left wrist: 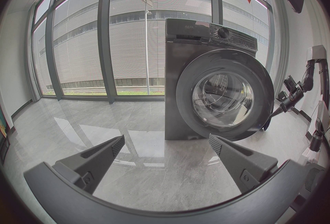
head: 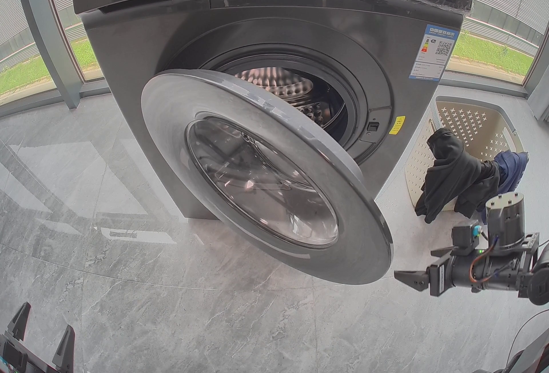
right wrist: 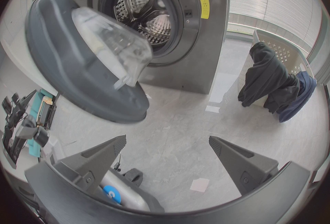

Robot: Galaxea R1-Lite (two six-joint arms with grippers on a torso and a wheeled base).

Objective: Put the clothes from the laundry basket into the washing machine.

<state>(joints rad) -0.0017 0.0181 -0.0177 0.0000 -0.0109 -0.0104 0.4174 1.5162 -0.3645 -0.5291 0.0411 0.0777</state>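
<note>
grey stone floor [head: 171, 288], window wall behind. washing machine [head: 143, 48] door [head: 354, 220] swung wide, drum looks bare. laundry basket [head: 486, 122] on floor just right of the machine, toward the floor's far right edge. black garment [head: 452, 174] hangs lengthwise down over its near rim, blue garment [head: 512, 168] touching it. right gripper [right wrist: 166, 140] nearer: jaws spread, empty, aimed at the door, clothes off their line. left gripper [left wrist: 166, 139] jaws spread, well apart. basket bottom hidden.
</note>
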